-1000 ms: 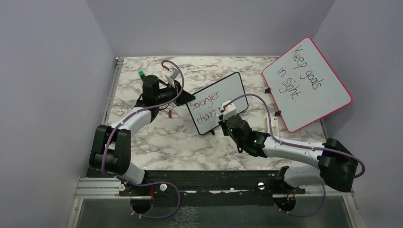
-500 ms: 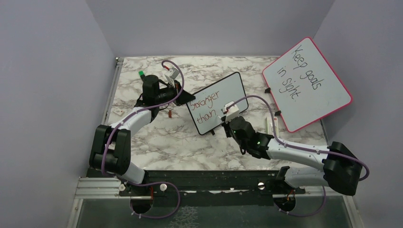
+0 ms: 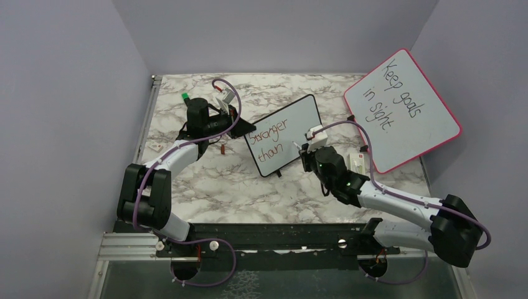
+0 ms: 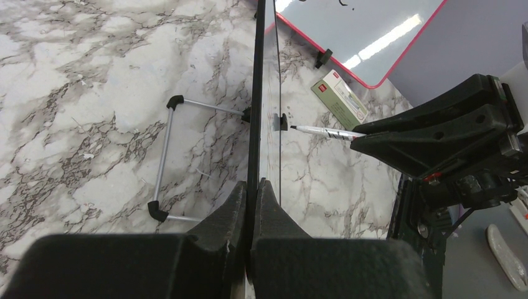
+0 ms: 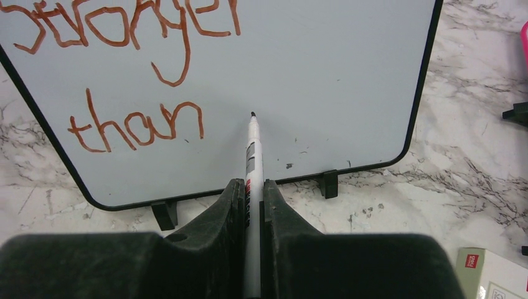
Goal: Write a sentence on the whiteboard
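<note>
1. Because the whiteboard point(image 3: 283, 134) stands only on small feet and a thin wire stand, near the middle of the marble tabletop point(image 3: 187, 180) and a little toward its far edge, the left gripper point(image 4: 252, 187) is closed on the board's left edge. I judge this grip keeps the board from sliding or tipping under the pen.
2. The right gripper point(image 5: 248, 187) is clamped on a white marker point(image 5: 252, 156), which points straight ahead from between the jaws so that its tip faces the writing surface.
3. The sentence point(image 3: 271, 131) reads "Stronger" and, below it, "than", in reddish-brown strokes. The marker tip is just to the right of "than", where the next word would begin.
4. In the left wrist view the tip seems slightly off the surface, but I cannot tell this for certain.
5. The pink-framed board point(image 3: 401, 109), at the far right corner, probably serves as an example. A small box point(image 3: 360, 163) lies near its lower edge.
</note>
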Motion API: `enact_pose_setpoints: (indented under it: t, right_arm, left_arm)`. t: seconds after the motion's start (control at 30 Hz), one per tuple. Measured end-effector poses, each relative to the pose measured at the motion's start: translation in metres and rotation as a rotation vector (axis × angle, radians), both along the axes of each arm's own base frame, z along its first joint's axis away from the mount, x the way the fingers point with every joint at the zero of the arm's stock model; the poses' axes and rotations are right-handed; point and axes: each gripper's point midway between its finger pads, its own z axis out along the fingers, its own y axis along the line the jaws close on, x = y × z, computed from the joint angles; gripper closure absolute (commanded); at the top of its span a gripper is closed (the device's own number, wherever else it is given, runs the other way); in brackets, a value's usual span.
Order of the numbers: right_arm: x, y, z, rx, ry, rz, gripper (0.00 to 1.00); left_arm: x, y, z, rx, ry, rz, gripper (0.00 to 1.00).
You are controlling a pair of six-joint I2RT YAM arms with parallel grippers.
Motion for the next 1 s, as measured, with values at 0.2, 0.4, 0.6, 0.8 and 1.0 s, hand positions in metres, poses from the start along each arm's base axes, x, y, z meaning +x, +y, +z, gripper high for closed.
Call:
enact_pose_setpoints:
  t: [0.2, 0.4, 0.6, 0.8, 1.0]
  right_arm:
    - [0.0, 0.004, 0.002, 0.013, -0.007, 0.019, 0.99]
    - [0.002, 0.004, 0.005, 0.018, -0.019, 0.021, 0.99]
    - [0.002, 0.004, 0.005, 0.012, -0.021, 0.024, 0.99]
    - [0.002, 0.005, 0.002, 0.004, -0.017, 0.029, 0.99]
    - [0.002, 0.007, -0.005, -0.015, -0.002, 0.037, 0.99]
  left_arm:
    - [0.0, 0.0, 0.0, 0.001, -0.001, -0.001, 1.0]
    - [0.0, 0.0, 0.0, 0.001, -0.001, -0.001, 1.0]
    - [0.0, 0.0, 0.0, 0.001, -0.001, -0.001, 1.0]
    - [0.0, 0.0, 0.0, 0.002, -0.001, -0.001, 1.0]
    - [0.0, 0.0, 0.0, 0.002, -0.001, -0.001, 1.0]
